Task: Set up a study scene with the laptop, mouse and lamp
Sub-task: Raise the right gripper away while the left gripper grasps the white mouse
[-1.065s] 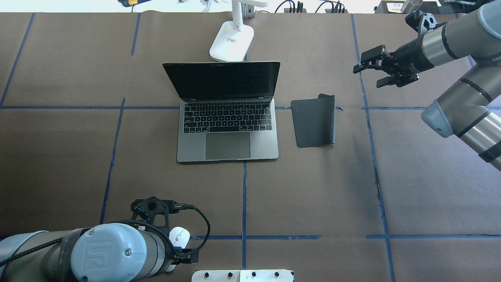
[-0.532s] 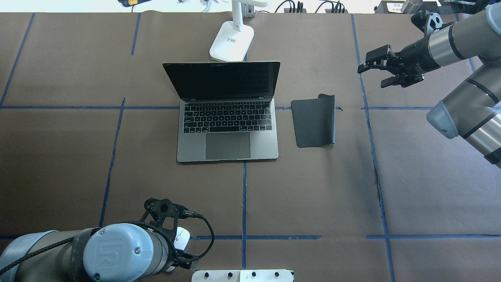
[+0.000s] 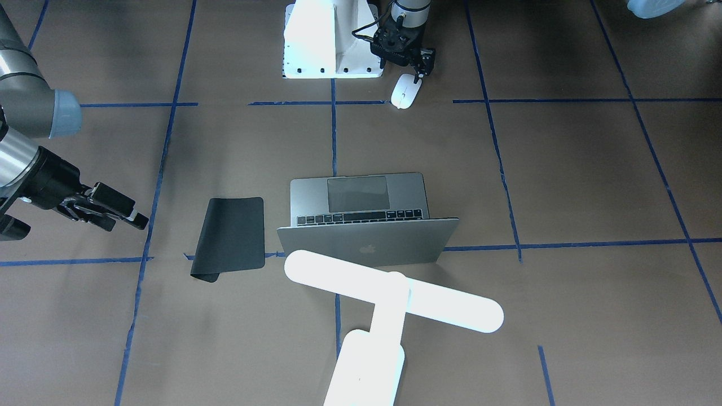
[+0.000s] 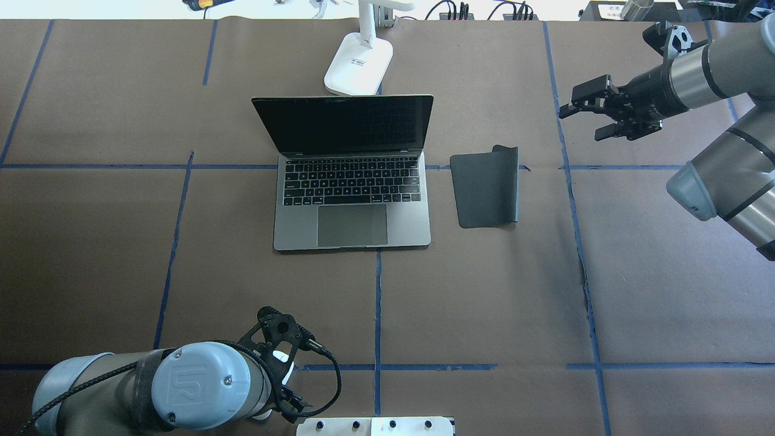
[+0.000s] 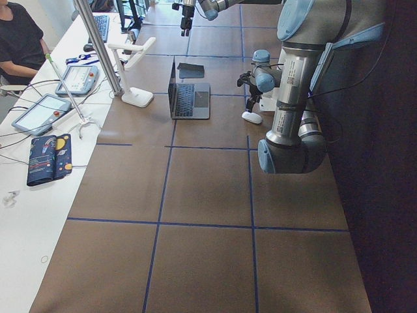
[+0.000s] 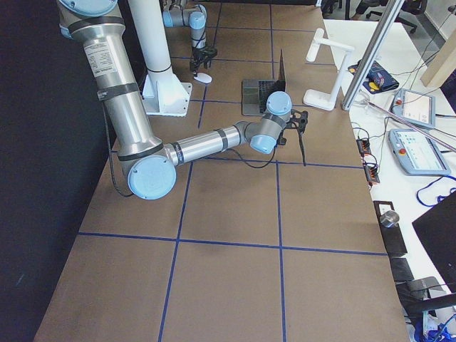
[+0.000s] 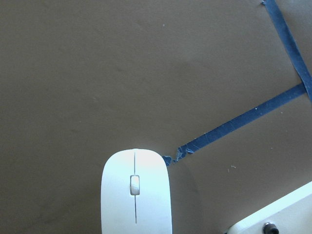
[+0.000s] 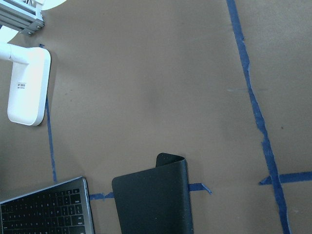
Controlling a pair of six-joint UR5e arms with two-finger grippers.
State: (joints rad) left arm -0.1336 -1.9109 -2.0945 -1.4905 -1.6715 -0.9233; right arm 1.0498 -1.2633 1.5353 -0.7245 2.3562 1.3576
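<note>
The mouse [image 3: 405, 91] lies on the bench [image 3: 564, 169] beside the white pedestal [image 3: 316, 45], just under the left tool [image 3: 418, 70], whose grip I cannot tell. The right tool [image 4: 579, 124] hangs spread, far right of the open laptop [image 4: 351, 206].

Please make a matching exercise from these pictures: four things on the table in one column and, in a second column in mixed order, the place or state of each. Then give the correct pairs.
Things:
1. laptop
2. mouse
3. lamp
4. black mat

Places or states:
A. stands behind the open screen, on the side far from the robot
B. one corner curls up
C. lid open, screen dark
D. lies close to the white pedestal

Pairs: 1-C, 2-D, 3-A, 4-B
</note>
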